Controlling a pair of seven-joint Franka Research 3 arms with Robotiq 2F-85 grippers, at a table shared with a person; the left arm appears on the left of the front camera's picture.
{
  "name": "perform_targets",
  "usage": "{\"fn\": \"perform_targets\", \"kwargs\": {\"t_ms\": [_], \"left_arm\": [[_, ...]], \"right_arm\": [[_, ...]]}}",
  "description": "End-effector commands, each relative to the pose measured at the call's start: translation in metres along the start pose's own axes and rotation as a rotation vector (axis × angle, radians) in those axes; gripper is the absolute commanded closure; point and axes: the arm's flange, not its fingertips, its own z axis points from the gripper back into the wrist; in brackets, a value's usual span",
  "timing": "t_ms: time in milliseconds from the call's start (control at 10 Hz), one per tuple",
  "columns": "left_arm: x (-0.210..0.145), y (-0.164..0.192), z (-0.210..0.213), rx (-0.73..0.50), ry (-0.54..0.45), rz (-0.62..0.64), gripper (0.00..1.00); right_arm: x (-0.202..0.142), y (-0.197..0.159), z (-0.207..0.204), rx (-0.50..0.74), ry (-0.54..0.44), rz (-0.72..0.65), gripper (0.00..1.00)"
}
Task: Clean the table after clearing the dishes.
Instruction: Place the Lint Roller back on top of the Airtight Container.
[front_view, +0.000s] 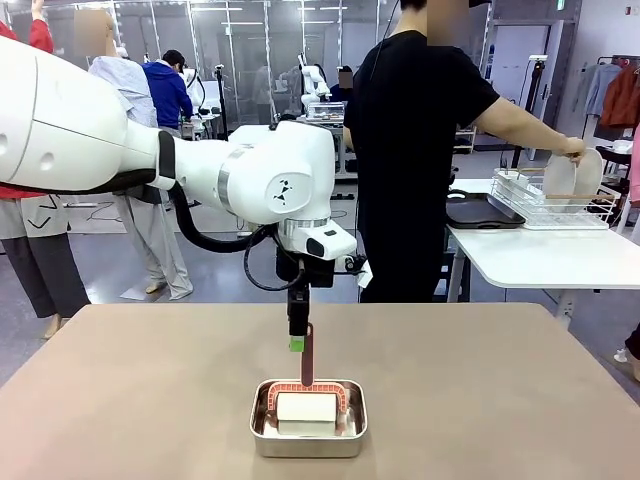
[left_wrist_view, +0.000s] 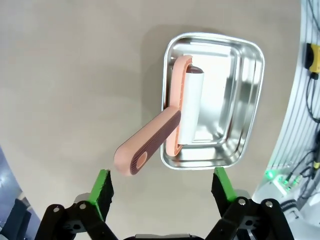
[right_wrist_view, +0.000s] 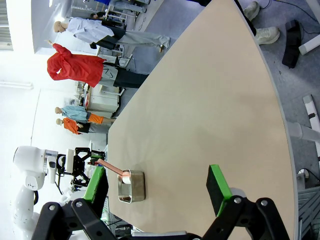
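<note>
While the big beige desk (front_view: 480, 380) lay bare of dishes, the wiping was not yet done, and the risks I judged sat around the roller. A person (front_view: 410, 150) stood at the far edge, turned toward a smaller white table (front_view: 540, 255) where a hand held a white plate (front_view: 560, 175) over a wire rack (front_view: 550, 205), with a dark tray (front_view: 480, 212) just beside it; so the dishes were off my desk. If that person turned and leaned in, a sweep across the far side could have met them.

My left arm (front_view: 150, 150) reached out over the middle, and its left tool (left_wrist_view: 162, 187) hung spread wide, pinching nothing, above the steel pan (left_wrist_view: 247, 100). The pink roller (left_wrist_view: 172, 117) lay in that pan, its white drum inside and its handle sticking up over the rim, tip just beside one green pad. Because the handle sloped, I judged a pinch could slip along it or tip the light pan, dragging it across the desk. Coming down off-centre, one finger might have struck the pan's rim.

My right tool (right_wrist_view: 157, 190) also stood spread and empty, well apart from the pan, with nothing between them.
</note>
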Motion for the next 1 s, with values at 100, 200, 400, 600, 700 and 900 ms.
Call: {"fn": "perform_targets", "kwargs": {"t_ms": [100, 200, 400, 600, 700, 900], "left_arm": [[-0.029, -0.02, -0.002, 0.066, -0.058, 0.003, 0.0], [-0.005, -0.001, 0.002, 0.01, -0.018, 0.013, 0.0], [-0.005, -0.001, 0.002, 0.01, -0.018, 0.013, 0.0], [-0.005, -0.001, 0.002, 0.01, -0.018, 0.013, 0.0], [-0.005, -0.001, 0.002, 0.01, -0.018, 0.013, 0.0], [-0.043, 0.03, 0.043, -0.012, -0.223, 0.264, 0.0]], "right_arm": [[0.0, 0.002, 0.0, 0.013, -0.009, -0.001, 0.0], [0.0, 0.002, 0.0, 0.013, -0.009, -0.001, 0.0], [0.0, 0.002, 0.0, 0.013, -0.009, -0.001, 0.0], [0.0, 0.002, 0.0, 0.013, -0.009, -0.001, 0.0], [0.0, 0.002, 0.0, 0.013, -0.009, -0.001, 0.0], [0.0, 0.002, 0.0, 0.013, -0.009, -0.001, 0.0]]}}
